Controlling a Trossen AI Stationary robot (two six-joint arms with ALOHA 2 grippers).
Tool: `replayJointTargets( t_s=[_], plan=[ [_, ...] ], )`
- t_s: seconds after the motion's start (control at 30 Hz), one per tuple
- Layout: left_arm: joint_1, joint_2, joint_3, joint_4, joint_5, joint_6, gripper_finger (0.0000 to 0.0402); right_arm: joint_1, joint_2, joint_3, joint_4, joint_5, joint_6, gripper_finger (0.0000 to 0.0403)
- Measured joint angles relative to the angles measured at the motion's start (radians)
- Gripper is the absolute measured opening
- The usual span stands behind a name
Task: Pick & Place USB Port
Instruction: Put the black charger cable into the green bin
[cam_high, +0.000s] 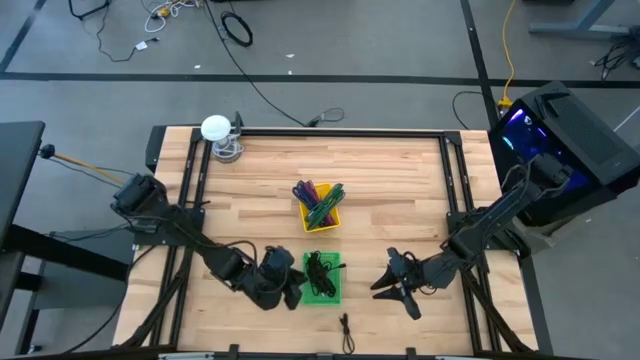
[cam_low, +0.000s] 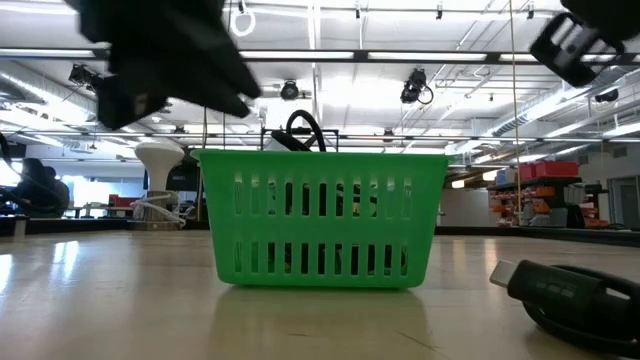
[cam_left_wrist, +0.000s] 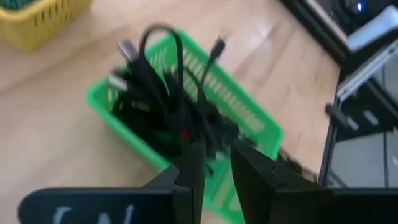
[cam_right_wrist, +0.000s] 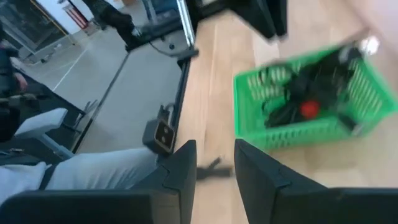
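Wooden tabletop (cam_high: 400, 190), mid-session: the left gripper (cam_left_wrist: 216, 171) hovers at the edge of a green basket (cam_high: 322, 277) of tangled black cables (cam_left_wrist: 168, 106), its fingers (cam_left_wrist: 190, 168) narrowly parted and holding nothing visible. One USB cable (cam_high: 345, 330) lies apart near the front edge, its long axis running front to back. The right gripper (cam_high: 400, 282) moves nearby, half open and empty. Gripping one plug, not a loop, looks wisest.
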Motion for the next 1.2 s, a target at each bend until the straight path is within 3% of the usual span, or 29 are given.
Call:
replayJointTargets(
  t_s=[0.23, 0.47, 1.0, 1.2],
  plan=[
    [-0.067, 0.002, 0.0, -0.036, -0.043, -0.025, 0.0069, 0.039, 0.229, 0.0, 0.124, -0.029, 0.146, 0.0111],
    [-0.099, 0.002, 0.0, -0.032, -0.087, -0.026, 0.0069, 0.039, 0.454, 0.021, 0.432, -0.175, 0.094, 0.0111],
    [-0.15, 0.003, 0.0, 0.007, -0.172, -0.018, 0.0069, 0.09, 0.692, 0.244, 0.438, -0.257, 0.189, 0.0111],
    [-0.165, 0.003, 0.0, 0.008, -0.203, -0.011, 0.0069, 0.132, 0.694, 0.256, 0.447, -0.174, 0.231, 0.0111]
  ],
)
